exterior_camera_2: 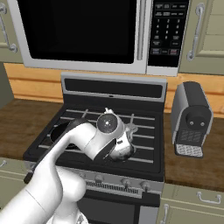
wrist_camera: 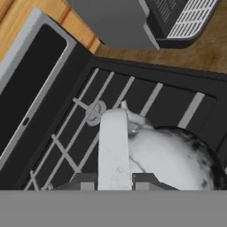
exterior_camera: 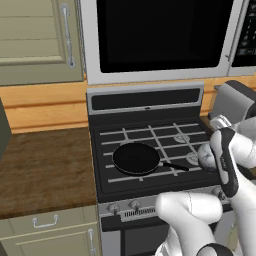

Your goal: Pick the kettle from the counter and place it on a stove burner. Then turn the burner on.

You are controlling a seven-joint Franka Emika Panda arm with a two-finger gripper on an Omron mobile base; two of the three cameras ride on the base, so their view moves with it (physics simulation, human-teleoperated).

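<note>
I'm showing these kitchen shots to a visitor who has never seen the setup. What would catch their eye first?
Probably the white arm stretched over the stove, its pincer shut on the arched handle of a silvery kettle above the stove's front right grates. Next, the black frying pan on the front left burner, then the grey coffee machine on the counter to the right of the stove.

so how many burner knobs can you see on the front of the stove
5 across both base views. Left base view: two at the panel's left, one at its right. Right base view: two more right of centre. The arm may hide others.
</note>
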